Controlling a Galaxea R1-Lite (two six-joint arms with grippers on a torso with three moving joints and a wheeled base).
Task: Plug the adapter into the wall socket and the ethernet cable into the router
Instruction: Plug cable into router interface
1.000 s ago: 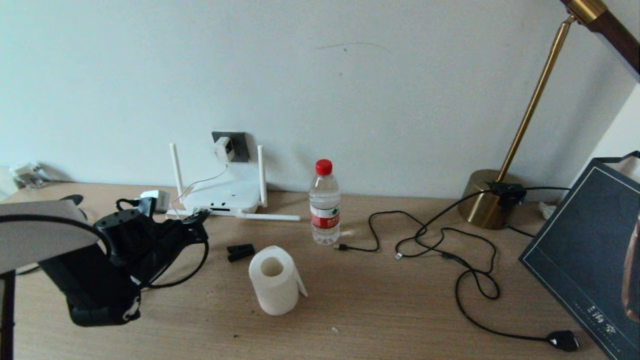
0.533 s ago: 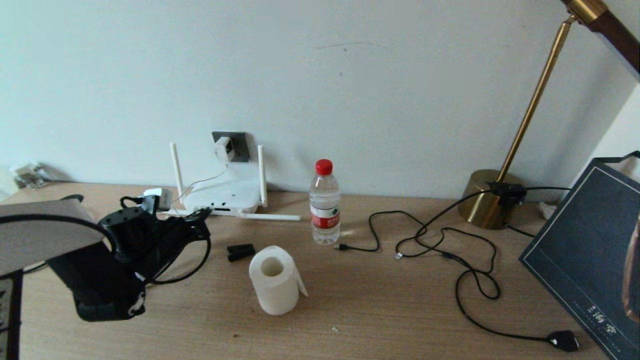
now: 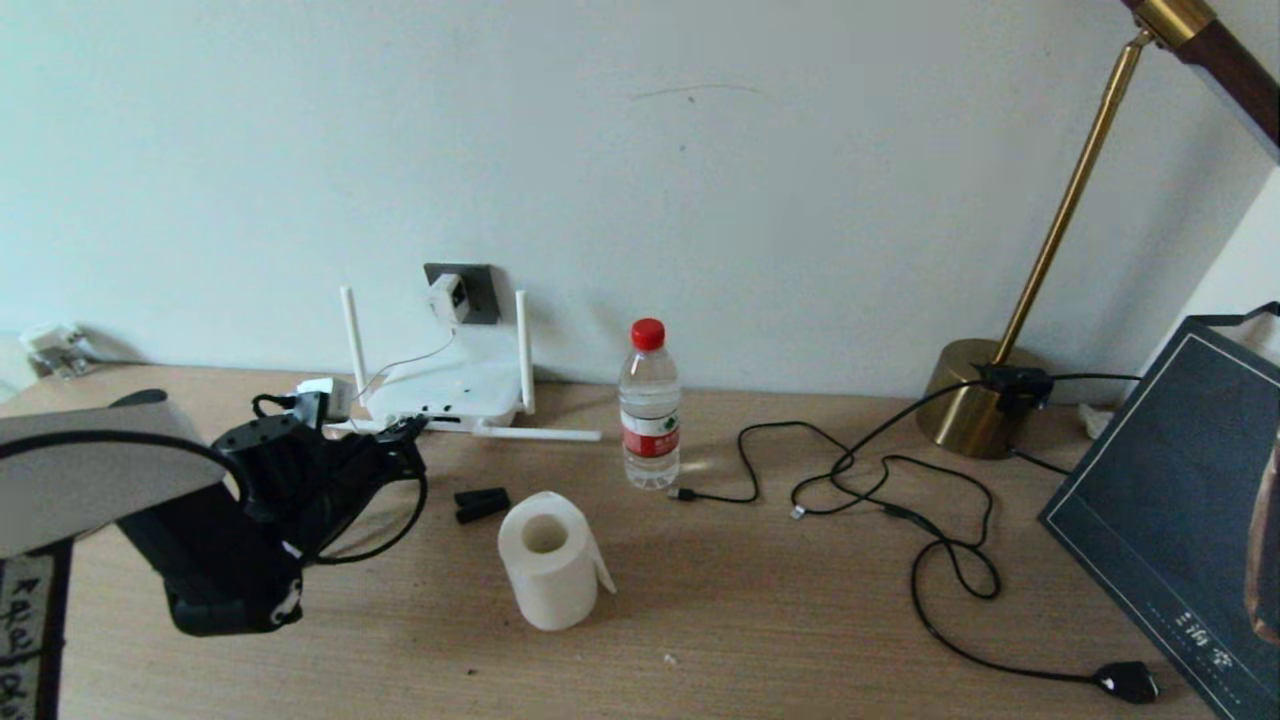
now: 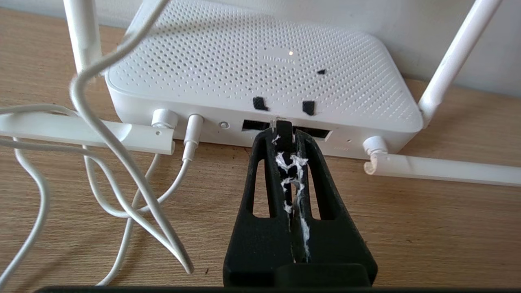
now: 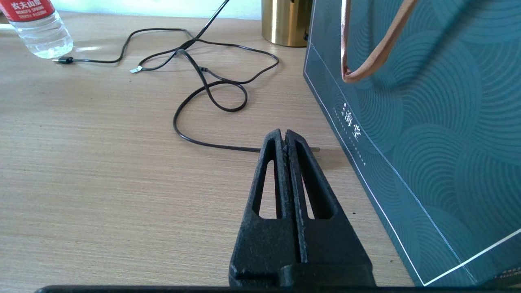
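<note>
The white router (image 3: 450, 392) lies at the wall below the dark grey wall socket (image 3: 478, 283). In the socket sits the white adapter (image 3: 447, 297), its thin cord hanging down to the router. My left gripper (image 3: 405, 432) is shut on the ethernet cable (image 3: 392, 528), which loops back under the arm. In the left wrist view the black boot (image 4: 283, 136) sticks out between the tips of the left gripper (image 4: 283, 131). Its clear tip touches the port slots on the router (image 4: 260, 61) edge. My right gripper (image 5: 283, 134) is shut on nothing, low over the table.
A paper roll (image 3: 548, 560), a small black clip block (image 3: 481, 503) and a water bottle (image 3: 649, 405) stand near the router. Thin black cables (image 3: 900, 480) sprawl toward the brass lamp base (image 3: 965, 398). A dark bag (image 5: 427, 101) stands right beside the right gripper. White cords (image 4: 122, 154) lie by the router.
My left arm has moved forward and slightly right, bringing the ethernet plug up to the router's port edge. Nothing else has moved.
</note>
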